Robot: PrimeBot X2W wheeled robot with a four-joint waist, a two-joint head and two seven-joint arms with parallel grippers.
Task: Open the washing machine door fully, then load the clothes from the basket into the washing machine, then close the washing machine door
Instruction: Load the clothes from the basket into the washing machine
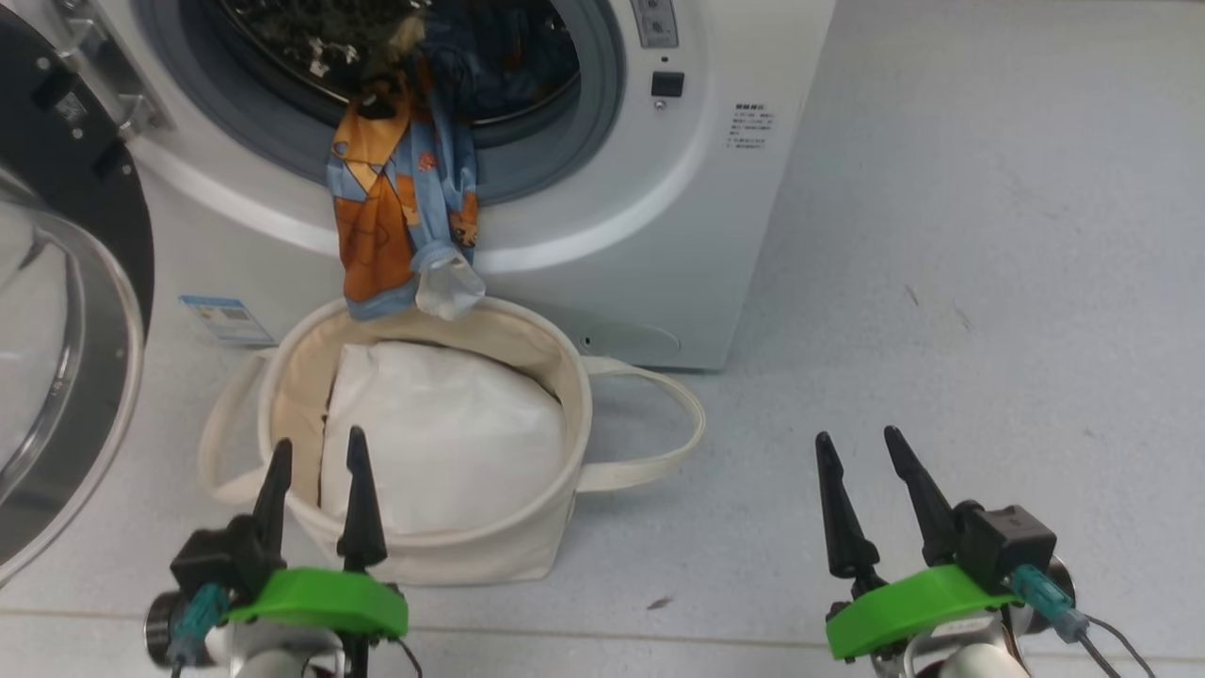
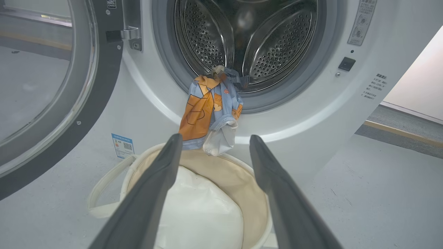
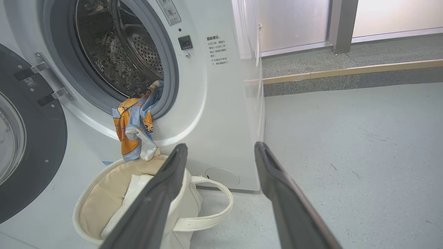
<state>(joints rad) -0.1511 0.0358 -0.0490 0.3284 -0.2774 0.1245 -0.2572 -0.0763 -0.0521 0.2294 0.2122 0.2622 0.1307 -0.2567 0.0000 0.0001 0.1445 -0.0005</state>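
The white washing machine (image 1: 602, 217) stands with its door (image 1: 66, 320) swung wide open to the left. A blue garment with orange-brown figures (image 1: 400, 217) hangs out of the drum mouth over the grey seal, its cuff dangling just above the cream basket (image 1: 565, 395). More dark blue fabric lies inside the drum. In the basket lies a plain white padded bundle (image 1: 442, 433). My left gripper (image 1: 315, 447) is open at the basket's near rim, holding nothing. My right gripper (image 1: 857, 443) is open over the floor, right of the basket.
A blue sticker (image 1: 221, 320) sits on the washer's lower front. The basket's loop handles (image 1: 659, 414) stick out on both sides. Grey floor (image 1: 988, 330) spreads to the right of the washer, with a raised step (image 3: 346, 71) and a wall behind it.
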